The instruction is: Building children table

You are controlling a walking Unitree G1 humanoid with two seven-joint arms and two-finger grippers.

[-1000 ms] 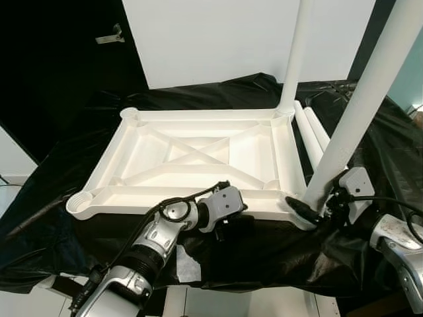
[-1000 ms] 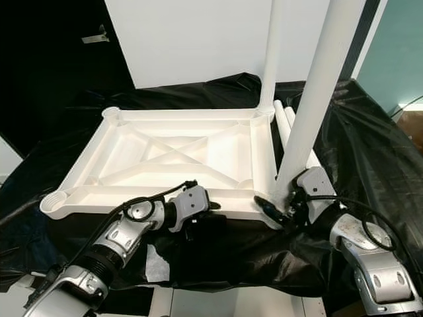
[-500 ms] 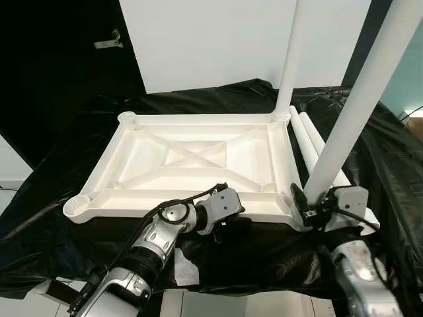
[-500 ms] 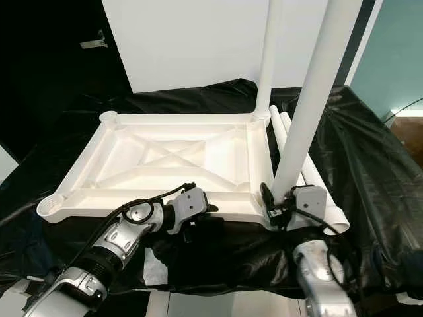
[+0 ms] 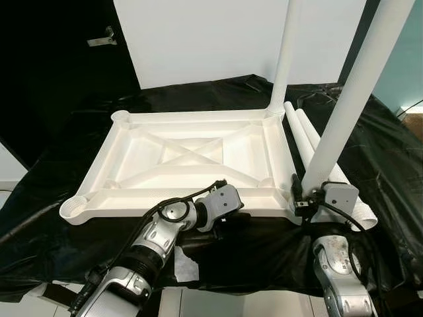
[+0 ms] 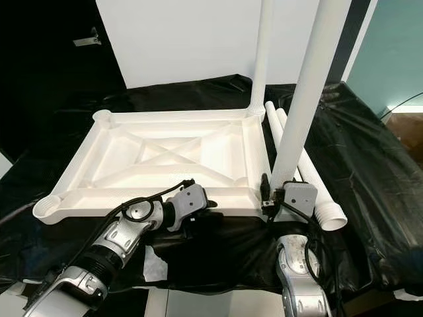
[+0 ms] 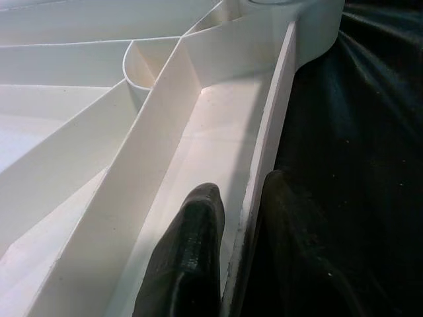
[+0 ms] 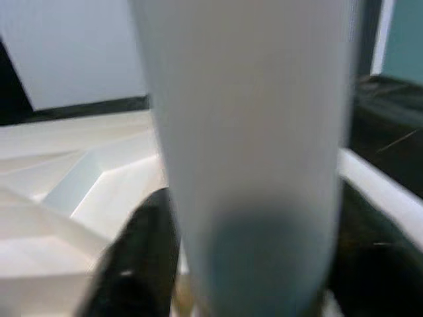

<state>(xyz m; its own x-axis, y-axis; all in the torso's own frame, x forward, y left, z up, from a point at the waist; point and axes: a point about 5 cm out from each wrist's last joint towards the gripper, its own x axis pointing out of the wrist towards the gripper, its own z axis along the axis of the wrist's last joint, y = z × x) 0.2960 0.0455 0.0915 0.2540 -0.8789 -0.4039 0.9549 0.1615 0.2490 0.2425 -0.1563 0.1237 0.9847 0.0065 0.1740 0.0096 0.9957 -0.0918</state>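
A white plastic tabletop (image 5: 99,173) lies upside down on a black cloth. One white leg (image 5: 285,53) stands upright in its far right corner socket. A second, thicker-looking leg (image 5: 350,92) rises at a slight lean from the near right corner. My right gripper (image 5: 305,201) is shut on that leg's base, and in the right wrist view the leg (image 8: 251,132) sits between the black fingers (image 8: 142,251). My left gripper (image 7: 241,191) is shut on the tabletop's near rim (image 7: 264,165), one finger inside and one outside.
Two loose white legs (image 5: 310,142) lie side by side on the cloth to the right of the tabletop. The near left socket (image 5: 74,208) and the far left socket (image 5: 120,117) are open. A white wall panel stands behind, and the cloth (image 5: 390,152) drapes over the edges.
My right arm has swung from the right side round to the near side of the leg, still holding its base. The camera has shifted slightly. The left gripper has kept its hold.
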